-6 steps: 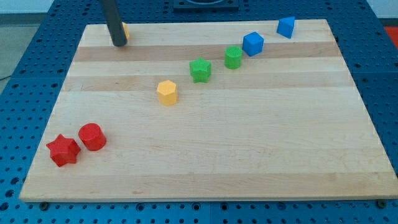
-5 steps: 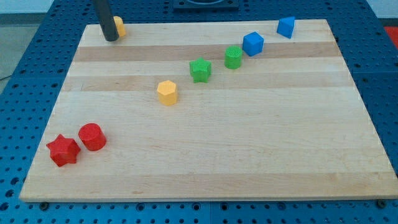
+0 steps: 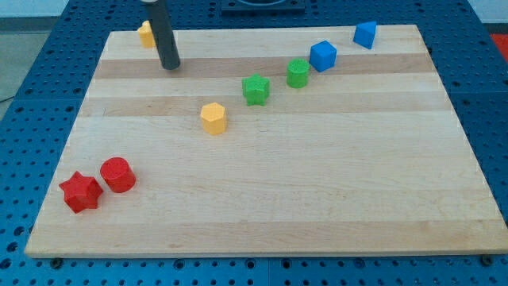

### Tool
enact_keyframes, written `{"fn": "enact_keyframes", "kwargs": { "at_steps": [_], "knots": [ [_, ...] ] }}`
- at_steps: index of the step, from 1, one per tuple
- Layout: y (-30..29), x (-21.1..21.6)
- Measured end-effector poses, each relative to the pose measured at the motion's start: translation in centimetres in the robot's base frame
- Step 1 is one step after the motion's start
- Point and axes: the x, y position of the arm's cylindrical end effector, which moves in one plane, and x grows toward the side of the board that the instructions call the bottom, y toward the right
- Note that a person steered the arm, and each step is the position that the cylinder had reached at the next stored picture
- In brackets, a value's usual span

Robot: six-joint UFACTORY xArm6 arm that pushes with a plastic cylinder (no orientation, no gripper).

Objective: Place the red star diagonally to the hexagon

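At the worktop's [image 3: 317, 199] near-left corner sits the red star [image 3: 80, 191]. My tip [image 3: 170, 67], a bare rod with no gripper, stands far away, left of the yellow hexagon [image 3: 213, 117].

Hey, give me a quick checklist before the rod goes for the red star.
1. Red star in view, near the view's bottom left: ok.
2. Yellow hexagon in view, mid-board: ok.
3. My tip at the star: not ok, it is far up, beside the orange block.
4. Star free to push: not ok, the red cylinder sits close on its right.
5. Star diagonal to hexagon: cannot tell.
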Motion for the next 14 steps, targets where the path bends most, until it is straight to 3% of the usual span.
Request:
{"fn": "enact_keyframes", "kwargs": {
  "at_steps": [1,2,3,5,10,11,12,14],
  "knots": [
    [-0.5,3.2],
    [2.2,3.3],
    [-0.2,7.1],
    [-12.6,7.3],
    [-12.8,7.6],
    [-12.8,10.7],
    [-12.8,16.7],
    [-12.7,21.0]
  ]
}}
